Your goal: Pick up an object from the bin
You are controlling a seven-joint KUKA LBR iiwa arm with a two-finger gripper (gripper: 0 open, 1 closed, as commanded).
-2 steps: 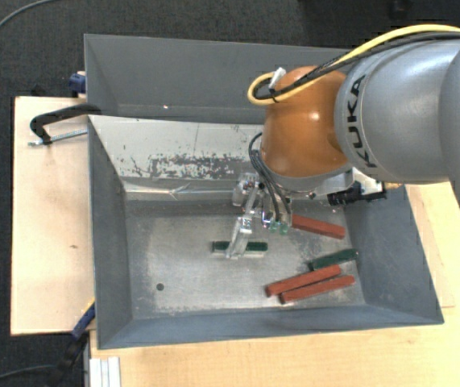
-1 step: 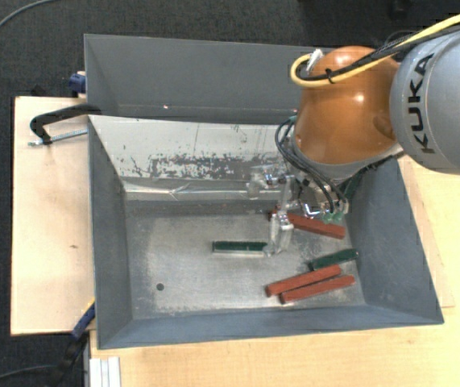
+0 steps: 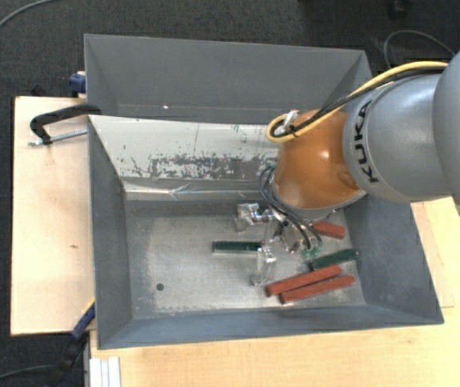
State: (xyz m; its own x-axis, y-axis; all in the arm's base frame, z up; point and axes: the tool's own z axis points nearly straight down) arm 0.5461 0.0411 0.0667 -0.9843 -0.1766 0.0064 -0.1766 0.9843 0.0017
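Observation:
My gripper (image 3: 264, 255) hangs low over the middle of the bin floor, below the arm's orange cover. A dark green stick (image 3: 236, 247) lies flat to its left, and the stick's right end meets the gripper's metal parts. Whether the stick is gripped cannot be made out. Two red sticks (image 3: 311, 285) lie side by side just right of and below the gripper. A green stick (image 3: 333, 258) lies above them, and a short red piece (image 3: 330, 230) pokes out from under the cover.
The sticks crowd the bin's right front corner, close to the right wall. The arm and its cover hide the right rear part of the floor. A small dark spot marks the floor at the left front.

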